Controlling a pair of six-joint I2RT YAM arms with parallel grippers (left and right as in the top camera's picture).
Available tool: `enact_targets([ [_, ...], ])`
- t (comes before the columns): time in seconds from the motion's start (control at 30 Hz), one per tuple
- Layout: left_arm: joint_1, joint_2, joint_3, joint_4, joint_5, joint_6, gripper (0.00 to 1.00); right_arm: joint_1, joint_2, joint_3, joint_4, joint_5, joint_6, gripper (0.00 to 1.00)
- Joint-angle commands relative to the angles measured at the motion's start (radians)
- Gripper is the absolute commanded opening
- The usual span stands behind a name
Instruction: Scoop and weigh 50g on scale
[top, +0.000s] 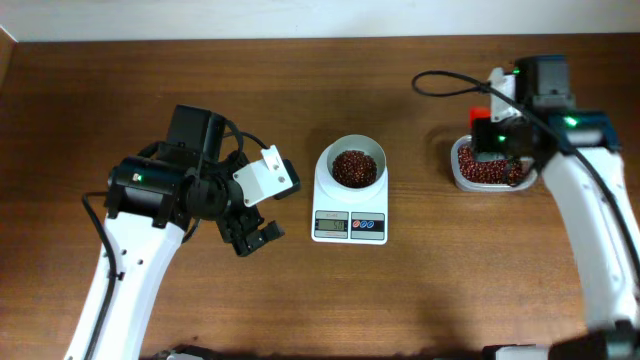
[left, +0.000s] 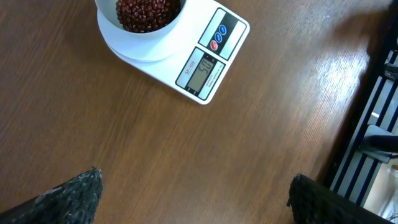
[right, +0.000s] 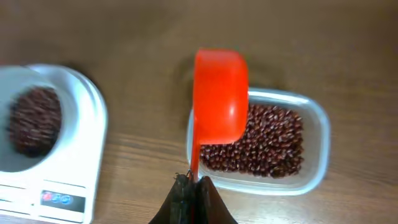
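Right gripper (right: 193, 185): jaws pressed together on the thin handle of an orange scoop (right: 219, 93), which is held at the far right of the table.
Scoop: its cup lies over the left part of a clear plastic container (right: 320, 134). Whether it touches the contents or carries any load cannot be told from the wrist view.
Container: rectangular with rounded corners, standing well to the right of the scale and holding a layer of dark reddish-brown beans (right: 273, 146).
Left gripper (top: 256, 237): jaws spread wide and holding nothing. It hangs over bare table (top: 420, 290) just left of the scale, apart from it.
Scale (top: 350, 212): white and flat, at the middle of the table, between the two arms.
Bowl (top: 325, 160): round and white, seated on the far end of the scale, with a mound of the same beans inside.
Display (left: 202, 71): grey panel on the near edge of the scale. It is lit with digits, but the reading is too small to be sure of.
Buttons (left: 219, 37): small round ones just beside the display.
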Motion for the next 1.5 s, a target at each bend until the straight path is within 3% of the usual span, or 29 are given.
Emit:
enact_targets([
  [0.0, 0.003, -0.013, -0.008, 0.002, 0.004, 0.016, 0.99, -0.061, -0.154, -0.001, 0.004, -0.177, 0.024, 0.04],
  [0.1, 0.003, -0.013, -0.008, 0.002, 0.004, 0.015, 0.99, -0.141, -0.262, -0.002, -0.026, -0.287, 0.024, 0.04],
  [0.27, 0.003, -0.013, -0.008, 0.002, 0.004, 0.016, 0.99, -0.253, -0.375, -0.002, -0.214, -0.335, 0.024, 0.04],
  [0.47, 0.003, -0.013, -0.008, 0.002, 0.004, 0.016, 0.99, -0.274, -0.421, -0.029, -0.41, -0.342, 0.03, 0.04],
  [0.57, 0.003, -0.013, -0.008, 0.002, 0.004, 0.015, 0.99, -0.274, -0.438, -0.122, -0.425, -0.357, 0.085, 0.04],
  [0.67, 0.003, -0.013, -0.008, 0.002, 0.004, 0.015, 0.99, -0.274, -0.465, -0.28, -0.37, -0.374, 0.117, 0.04],
  [0.77, 0.003, -0.013, -0.008, 0.002, 0.004, 0.015, 0.99, -0.274, -0.49, -0.474, -0.246, -0.514, 0.121, 0.04],
  [0.97, 0.003, -0.013, -0.008, 0.002, 0.004, 0.016, 0.99, -0.274, -0.491, -0.721, 0.024, -0.534, 0.287, 0.04],
  [1.2, 0.003, -0.013, -0.008, 0.002, 0.004, 0.016, 0.99, -0.274, -0.49, -0.912, 0.29, -0.535, 0.391, 0.04],
  [1.47, 0.003, -0.013, -0.008, 0.002, 0.004, 0.015, 0.99, -0.274, -0.488, -1.046, 0.403, -0.533, 0.473, 0.04],
])
